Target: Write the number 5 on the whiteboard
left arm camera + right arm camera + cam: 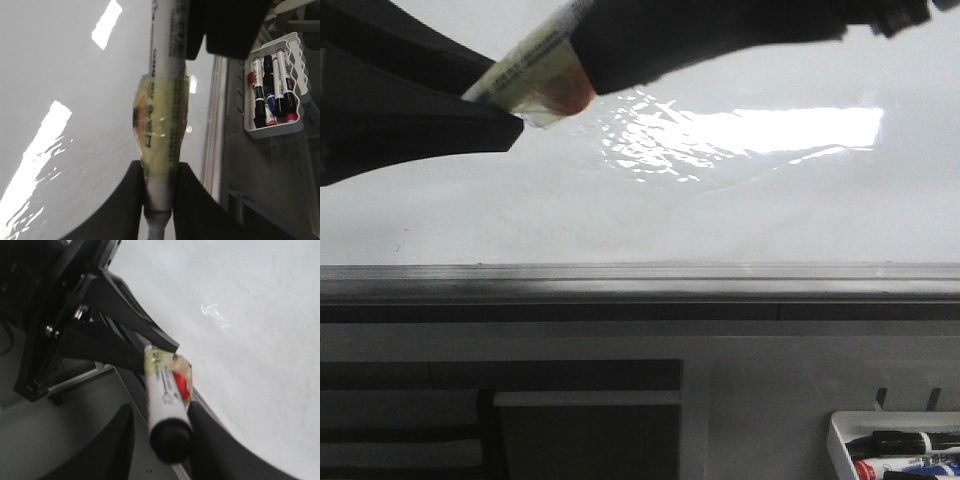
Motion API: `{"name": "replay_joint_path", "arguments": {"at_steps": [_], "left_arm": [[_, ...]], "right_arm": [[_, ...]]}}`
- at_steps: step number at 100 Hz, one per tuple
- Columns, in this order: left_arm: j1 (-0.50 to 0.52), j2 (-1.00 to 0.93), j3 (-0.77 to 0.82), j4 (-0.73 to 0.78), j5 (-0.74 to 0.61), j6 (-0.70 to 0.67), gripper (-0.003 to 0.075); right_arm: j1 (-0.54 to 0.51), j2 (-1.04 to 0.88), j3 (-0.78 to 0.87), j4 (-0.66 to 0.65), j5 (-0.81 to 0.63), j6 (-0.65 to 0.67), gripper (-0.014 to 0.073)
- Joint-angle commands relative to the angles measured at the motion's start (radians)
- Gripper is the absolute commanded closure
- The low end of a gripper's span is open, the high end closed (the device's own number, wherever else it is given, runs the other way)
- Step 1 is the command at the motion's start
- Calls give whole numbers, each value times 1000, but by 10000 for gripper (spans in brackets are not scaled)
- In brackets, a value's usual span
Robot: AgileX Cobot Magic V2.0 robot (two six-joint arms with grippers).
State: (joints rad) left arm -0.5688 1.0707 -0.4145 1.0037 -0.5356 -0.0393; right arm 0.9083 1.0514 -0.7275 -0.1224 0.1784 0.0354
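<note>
We count one marker [535, 65], white-barrelled with a band of yellowish tape and a red patch, held over the whiteboard [620, 215], and our left gripper [159, 192] is clamped on its taped end while the right gripper [162, 427] has its fingers to either side of the black-capped end, though we cannot tell whether those fingers press it. One white tray [276, 95] hangs below the board's grey edge rail [640, 280] and holds what look like about six more markers. No drawn 5 shows on the board, whose glossy face lies bare from the glare [750, 135] to the rail.
</note>
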Motion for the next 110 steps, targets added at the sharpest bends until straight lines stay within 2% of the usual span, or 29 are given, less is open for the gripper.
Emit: {"name": "replay_joint_path", "arguments": {"at_steps": [1, 52, 61, 73, 90, 97, 110], "left_arm": [[-4, -11, -26, -32, -58, -5, 741], [-4, -11, -26, -32, -59, -5, 741], [-4, -11, -26, -32, -59, -5, 741], [-4, -11, -26, -32, -59, -5, 741], [-4, -11, -26, -32, -59, -5, 735], [-4, -11, -26, -47, -59, -5, 685], [-4, -17, -26, -144, -59, -53, 500]], "right_arm": [[1, -1, -57, 3, -85, -3, 364], [27, 56, -83, 18, -85, -3, 370], [27, 59, -85, 24, -87, -3, 444], [27, 57, -85, 24, -91, -3, 662], [27, 57, -85, 27, -95, -3, 655], [27, 57, -85, 27, -90, -3, 655], [27, 57, -85, 27, -91, -3, 655]]}}
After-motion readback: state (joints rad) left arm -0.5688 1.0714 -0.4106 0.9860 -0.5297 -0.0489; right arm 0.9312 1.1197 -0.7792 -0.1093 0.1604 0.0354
